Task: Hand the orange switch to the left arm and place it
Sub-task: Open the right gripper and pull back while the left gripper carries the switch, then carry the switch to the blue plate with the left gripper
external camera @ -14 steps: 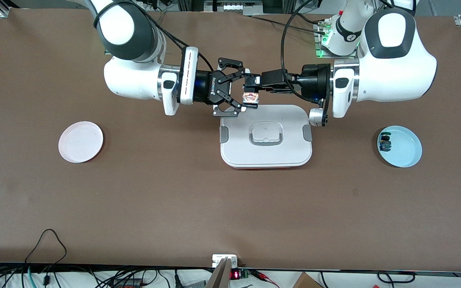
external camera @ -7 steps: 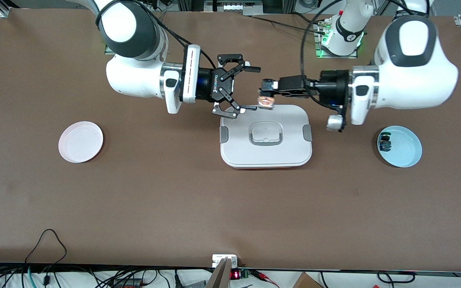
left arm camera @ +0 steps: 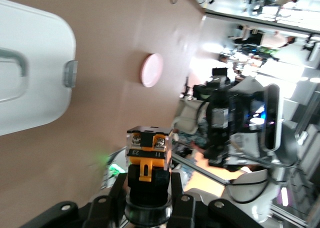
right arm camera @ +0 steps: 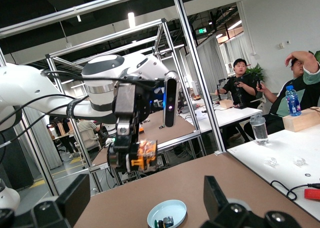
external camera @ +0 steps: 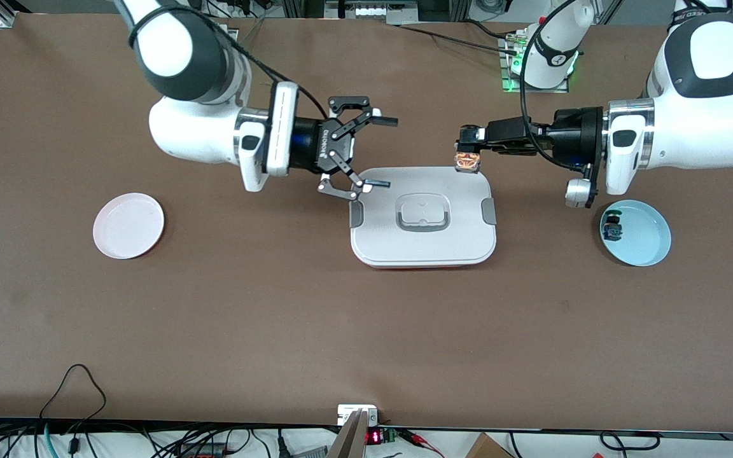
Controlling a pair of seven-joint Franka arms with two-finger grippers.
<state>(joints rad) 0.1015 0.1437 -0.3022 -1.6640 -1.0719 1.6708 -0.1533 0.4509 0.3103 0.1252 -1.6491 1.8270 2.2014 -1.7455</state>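
Box (external camera: 424,245) sits mid-desk (external camera: 277,318). One plate (external camera: 128,226) lies toward the right arm's end; another plate (external camera: 643,245), toward the left arm's end, holds a small switch (external camera: 612,227). Orange switch (external camera: 467,160) hangs over the box's edge.

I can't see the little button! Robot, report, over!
Left gripper shut on tiny black push-button switch with orange cap, above large white lidded box's corner. Right gripper open, empty, over box's other corner. Box lies between arms.
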